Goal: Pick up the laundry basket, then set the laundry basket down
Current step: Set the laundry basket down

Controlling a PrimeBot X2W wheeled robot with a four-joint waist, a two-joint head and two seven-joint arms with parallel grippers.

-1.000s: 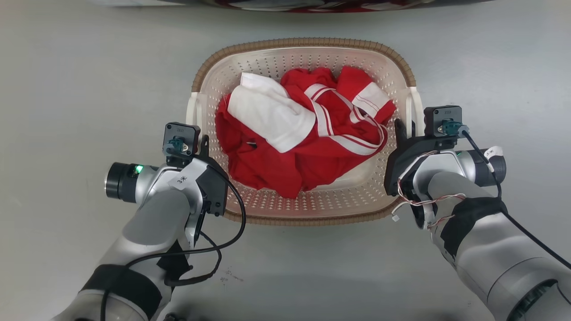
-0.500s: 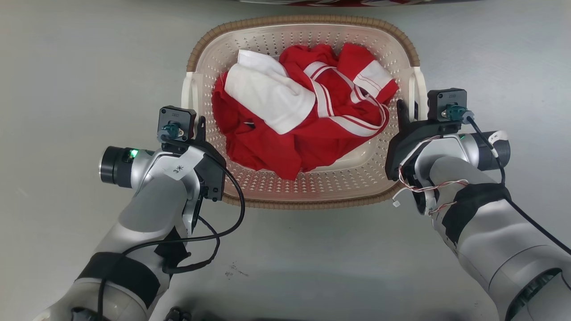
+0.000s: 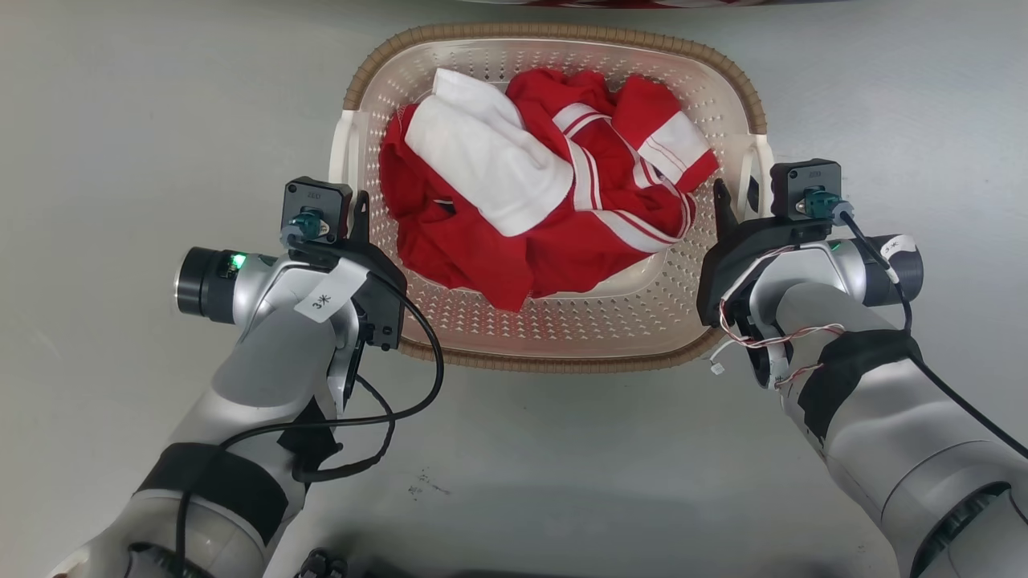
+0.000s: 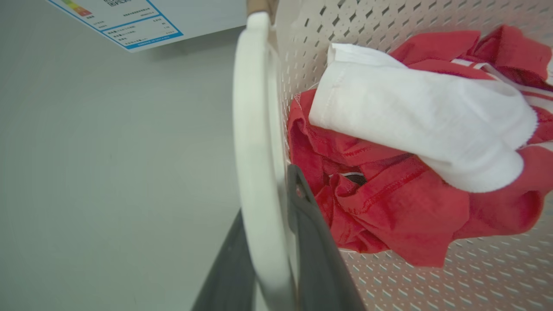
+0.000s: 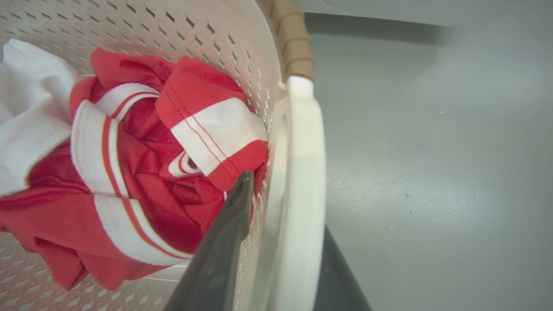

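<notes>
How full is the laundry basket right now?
Partly full. A crumpled red garment with white stripes and a white cloth lie heaped inside the laundry basket, with bare perforated floor showing along its near side.

Red-and-white clothes, grey floor

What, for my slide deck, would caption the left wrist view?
Left gripper closed on the laundry basket by its white side handle, red and white clothes inside.

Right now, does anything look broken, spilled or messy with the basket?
Nothing stands out. The laundry basket looks whole, the red and white clothes lie crumpled inside it with none over the rim, and the left gripper clamps a white side handle while the right gripper is opening around the other.
</notes>
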